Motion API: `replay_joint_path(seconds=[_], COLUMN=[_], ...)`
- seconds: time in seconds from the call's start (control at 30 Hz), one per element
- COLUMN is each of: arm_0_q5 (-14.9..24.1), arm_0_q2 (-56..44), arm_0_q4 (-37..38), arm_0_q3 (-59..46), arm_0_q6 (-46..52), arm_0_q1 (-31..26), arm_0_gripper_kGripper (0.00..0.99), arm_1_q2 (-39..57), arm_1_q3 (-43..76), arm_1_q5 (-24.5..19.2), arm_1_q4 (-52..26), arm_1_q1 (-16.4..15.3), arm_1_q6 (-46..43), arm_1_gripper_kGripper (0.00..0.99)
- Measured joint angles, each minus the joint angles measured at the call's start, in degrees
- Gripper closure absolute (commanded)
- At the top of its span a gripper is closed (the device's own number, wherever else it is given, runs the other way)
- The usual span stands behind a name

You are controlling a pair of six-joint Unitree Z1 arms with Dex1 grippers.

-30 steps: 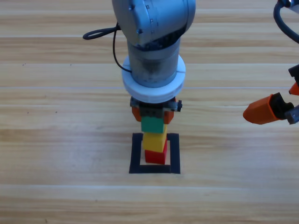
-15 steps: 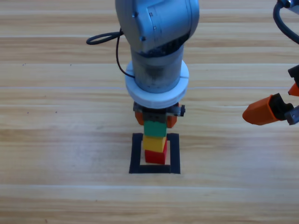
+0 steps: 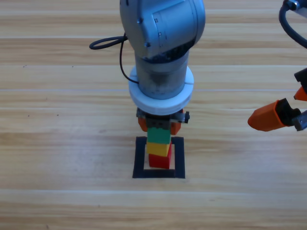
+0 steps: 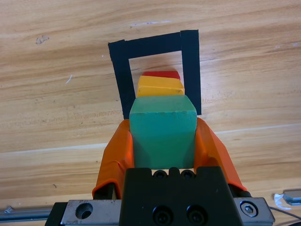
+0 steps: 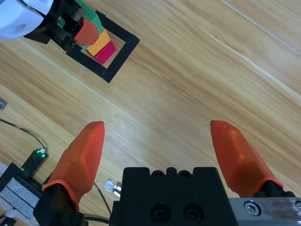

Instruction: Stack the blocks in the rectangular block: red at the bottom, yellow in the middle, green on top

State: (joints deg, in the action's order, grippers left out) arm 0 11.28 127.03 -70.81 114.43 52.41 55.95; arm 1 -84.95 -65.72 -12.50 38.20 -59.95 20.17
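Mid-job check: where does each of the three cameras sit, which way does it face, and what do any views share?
High view: above the table, looking down; left arm over the stack, right tool at the right edge.
Left wrist view: looks along the left tool, shut on the green cube, onto the yellow cube, red cube and tape square.
Right wrist view: looks along the open right tool at bare wood, with the stack, tape square and left tool at the top left.
All three share the stack.
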Motion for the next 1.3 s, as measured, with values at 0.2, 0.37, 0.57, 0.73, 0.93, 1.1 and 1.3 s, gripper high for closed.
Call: replay_joint_path(seconds=[0.2, 0.37, 0.57, 0.73, 0.93, 1.1, 1.3], arm_0_q5=[0.03, 0.04, 0.23, 0.27, 0.29, 0.29, 0.30], arm_0_q2=[0.00, 0.00, -0.33, -0.43, -0.39, -0.41, -0.44], arm_0_q4=[0.52, 1.32, 2.41, 2.48, 2.49, 2.49, 2.49], arm_0_q3=[-0.24, -1.20, -2.39, -2.46, -3.20, -4.26, -4.73], arm_0_q6=[0.00, 0.00, 0.00, 0.01, 0.44, 0.53, 1.53], arm_0_q1=[0.00, 0.00, 0.00, 0.02, 0.02, 0.02, 0.02], arm_0_gripper_kGripper=[0.930, 0.893, 0.809, 0.369, 0.174, 0.174, 0.159], arm_1_q2=[-0.15, -0.74, -1.87, -1.94, -1.94, -1.94, -1.94], arm_1_q3=[0.00, 0.00, 0.00, 0.00, 0.00, 0.00, 0.00], arm_1_q5=[0.05, 0.06, 0.07, 0.10, 0.18, 0.18, 0.85], arm_1_q4=[0.00, 0.00, 0.00, 0.00, 0.00, 0.00, 0.00], arm_1_q1=[0.00, 0.00, 0.00, 0.00, 0.00, 0.00, 0.00], arm_1_q6=[-0.05, -0.05, -0.05, -0.06, -0.25, -0.25, -0.26], arm_1_gripper_kGripper=[0.001, 0.001, 0.001, 0.001, 0.001, 0.001, 0.001])
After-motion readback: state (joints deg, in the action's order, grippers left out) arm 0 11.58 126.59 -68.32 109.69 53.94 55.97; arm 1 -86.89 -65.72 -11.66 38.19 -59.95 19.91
